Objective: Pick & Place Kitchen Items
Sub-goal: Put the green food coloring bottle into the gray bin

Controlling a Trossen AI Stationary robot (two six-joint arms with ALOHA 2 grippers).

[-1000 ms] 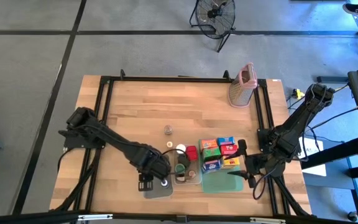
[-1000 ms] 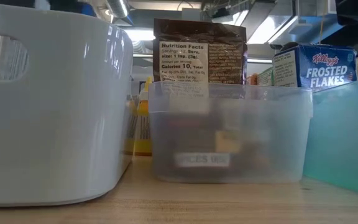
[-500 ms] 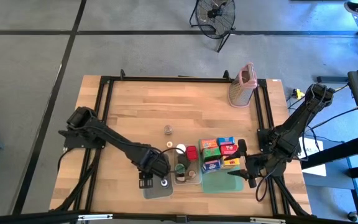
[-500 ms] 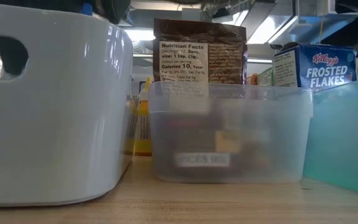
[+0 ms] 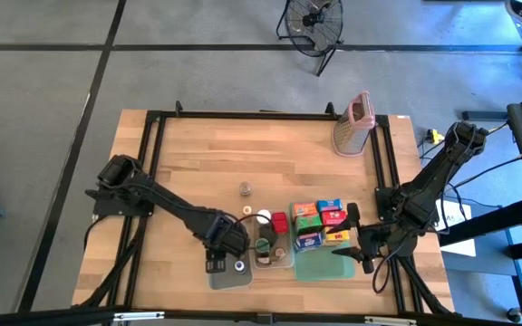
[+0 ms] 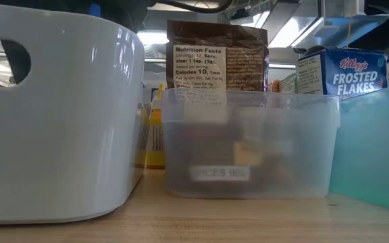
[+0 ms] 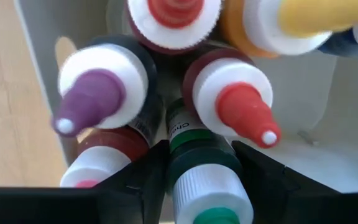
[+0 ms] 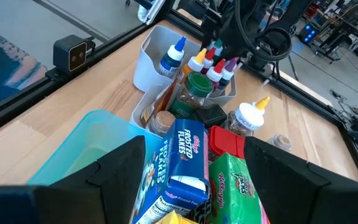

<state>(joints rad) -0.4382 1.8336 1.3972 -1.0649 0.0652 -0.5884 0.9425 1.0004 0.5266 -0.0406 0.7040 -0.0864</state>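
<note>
The wooden table (image 5: 198,163) takes up the middle and lower part of the high view, with everything crowded along its front edge. Biggest there is the teal tray (image 5: 329,264) toward the front right corner, holding the colourful cartons (image 5: 320,225) packed together; the low view shows a Frosted Flakes box (image 6: 343,71) among them. Next along the edge sits the clear tub (image 6: 248,145) with a brown pouch (image 6: 218,57) standing up out of it, then the white bin (image 5: 229,272), nearest the front left corner of the three. Far off near the back right corner stands the metal grater (image 5: 353,122), and one small jar (image 5: 244,189) sits alone mid-table.

The left gripper (image 7: 201,186) is down inside the white bin, its fingers (image 7: 135,180) either side of a green-capped bottle (image 7: 204,180) and closed against it. Around it stand more dropper bottles: a purple-tipped one (image 7: 101,87), a red-tipped one (image 7: 235,99), another red one (image 7: 173,18) and a yellow one (image 7: 278,25).

The right gripper (image 5: 350,237) hangs at the tray's right side, above the cartons, fingers (image 8: 291,171) spread apart and holding nothing.
</note>
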